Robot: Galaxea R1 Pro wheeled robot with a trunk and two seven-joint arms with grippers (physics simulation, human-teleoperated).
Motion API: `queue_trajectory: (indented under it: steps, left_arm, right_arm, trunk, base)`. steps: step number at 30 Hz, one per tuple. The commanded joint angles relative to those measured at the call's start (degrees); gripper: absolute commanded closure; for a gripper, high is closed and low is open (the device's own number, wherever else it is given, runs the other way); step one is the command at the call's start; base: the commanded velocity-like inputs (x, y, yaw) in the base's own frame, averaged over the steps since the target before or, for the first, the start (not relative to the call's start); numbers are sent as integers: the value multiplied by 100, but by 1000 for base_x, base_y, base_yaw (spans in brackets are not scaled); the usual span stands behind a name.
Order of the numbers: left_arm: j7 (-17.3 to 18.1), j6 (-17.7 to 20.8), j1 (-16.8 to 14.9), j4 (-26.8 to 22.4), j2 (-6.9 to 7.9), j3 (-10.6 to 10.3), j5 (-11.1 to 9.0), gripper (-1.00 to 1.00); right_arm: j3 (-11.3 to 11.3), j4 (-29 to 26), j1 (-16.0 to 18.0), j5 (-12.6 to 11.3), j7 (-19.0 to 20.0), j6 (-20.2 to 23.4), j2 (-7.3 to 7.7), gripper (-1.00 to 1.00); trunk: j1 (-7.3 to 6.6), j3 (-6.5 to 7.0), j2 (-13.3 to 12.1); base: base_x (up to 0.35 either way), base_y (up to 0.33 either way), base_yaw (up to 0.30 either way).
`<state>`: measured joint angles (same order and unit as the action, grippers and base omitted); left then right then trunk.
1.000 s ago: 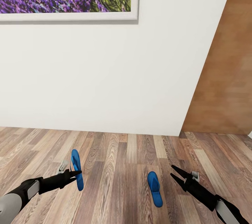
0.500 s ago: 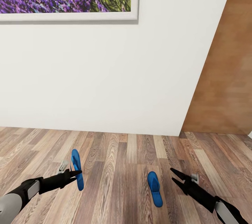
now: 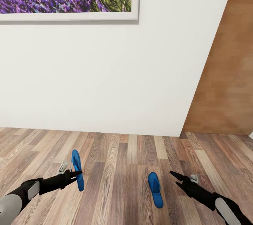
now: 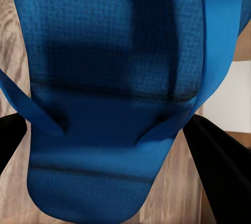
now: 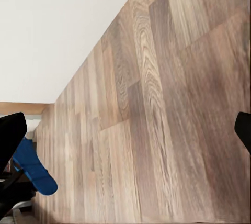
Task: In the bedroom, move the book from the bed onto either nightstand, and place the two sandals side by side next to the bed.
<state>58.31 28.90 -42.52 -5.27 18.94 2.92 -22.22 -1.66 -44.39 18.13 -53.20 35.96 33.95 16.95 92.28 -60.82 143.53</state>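
While the left fingers [image 3: 74, 174] clamp one flat bright blue sandal [image 3: 77, 170], the other sandal [image 3: 155, 189] lies on the wood-plank floor [image 3: 123, 169]. It lies just left of the parted right fingers [image 3: 175, 178], long axis near-to-far.

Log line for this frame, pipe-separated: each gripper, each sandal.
left gripper: shut on left sandal | right gripper: open, empty, beside right sandal | right sandal: flat on floor

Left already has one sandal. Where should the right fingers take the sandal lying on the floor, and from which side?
Grip the floor sandal across its narrow width, near its middle or by the strap if reachable. It lies flat on the wood floor, long axis pointing away from the robot, so come down from above with the open right gripper, which sits just beside it.
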Motion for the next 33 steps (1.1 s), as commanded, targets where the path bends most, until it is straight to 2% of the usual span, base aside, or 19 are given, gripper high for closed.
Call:
queue_trajectory:
  steps: [1, 2, 3, 5, 6, 8, 9, 12, 13, 15, 16, 18, 20, 23, 25, 26, 28, 29, 33]
  left_arm:
    - [12, 51, -2, -1, -1, 29, 9, 100]
    - [10, 55, -2, -1, -3, 30, 9, 100]
    - [8, 61, -2, -1, -15, 31, 5, 100]
    - [10, 65, -2, -1, -30, 32, 3, 100]
    - [13, 64, -2, -3, -45, 32, -2, 100]
    - [23, 54, -2, -5, -56, 32, -8, 100]
    - [35, 44, -2, -7, -64, 33, -12, 100]
    - [47, 33, -2, -8, -69, 33, -15, 100]
    - [49, 28, -2, -9, -71, 36, -14, 100]
    - [46, 25, -2, -7, -71, 40, -12, 100]
    - [45, 23, -2, -5, -64, 50, -22, 100]
    - [50, 18, -2, -3, -54, 78, -52, 100]
    - [46, 14, -2, -2, -43, 132, -136, 100]
    - [24, 26, -2, -1, -48, 173, -268, 100]
    - [35, 23, -2, -1, -55, 178, -292, 100]
    - [36, 23, -2, -1, -59, 179, -308, 100]
    - [34, 33, -2, -1, -61, 180, -318, 100]
    - [36, 49, -2, -1, -63, 184, -322, 100]
    - [49, 79, -2, -1, -44, 191, -325, 100]
  right_arm:
    - [-8, -45, 24, 13, -189, 75, 0, -100]
    - [-6, -92, 57, 71, -387, 117, 0, -100]
    - [4, -209, 172, 232, -804, 236, -4, -100]
    - [15, -337, 341, 422, -1204, 412, -22, -100]
    - [25, -450, 539, 619, -1559, 632, -49, -100]
    - [39, -539, 741, 797, -1843, 882, -101, -100]
    - [50, -601, 931, 952, -2065, 1145, -166, -100]
    - [63, -650, 1215, 1143, -2309, 1554, -256, -100]
    - [75, -658, 1417, 1273, -2469, 1828, -333, -100]
    - [100, -658, 1617, 1420, -2662, 2069, -434, -100]
    - [132, -658, 1798, 1585, -2890, 2255, -550, -100]
    - [175, -643, 1956, 1759, -3144, 2381, -672, -100]
    - [274, -547, 2180, 1989, -3528, 2493, -882, -100]
    - [508, 31, 2658, 2204, -4067, 2573, -1306, -100]
    - [589, 406, 2877, 2247, -4243, 2586, -1461, -100]
    - [647, 811, 3098, 2274, -4409, 2590, -1610, -100]
    - [686, 1183, 3307, 2293, -4572, 2593, -1752, -100]
    - [711, 1487, 3493, 2310, -4741, 2595, -1874, -100]
    - [742, 1872, 3814, 2326, -5224, 2593, -2044, -100]
  trunk:
    - [-1, -5, 2]
    - [-1, -5, 2]
    - [-1, -5, 2]
    - [-1, -5, 2]
    - [-1, -5, 2]
    - [-1, -5, 2]
    - [-1, -5, 2]
    - [-1, -5, 2]
    - [-1, -5, 2]
    - [-1, -5, 2]
    - [-1, -5, 2]
    - [-1, -5, 2]
    - [-1, -5, 2]
    - [-1, -5, 2]
    - [-1, -5, 2]
    - [-1, -5, 2]
    - [-1, -5, 2]
    - [-1, -5, 2]
    - [-1, -5, 2]
  base:
    - [0, 0, 0]
    - [0, 0, 0]
    - [0, 0, 0]
    - [0, 0, 0]
    - [0, 0, 0]
    - [0, 0, 0]
    - [0, 0, 0]
    - [0, 0, 0]
    - [0, 0, 0]
    - [0, 0, 0]
    - [0, 0, 0]
    - [0, 0, 0]
    - [0, 0, 0]
    - [0, 0, 0]
    - [0, 0, 0]
    - [0, 0, 0]
    - [0, 0, 0]
    - [0, 0, 0]
    - [0, 0, 0]
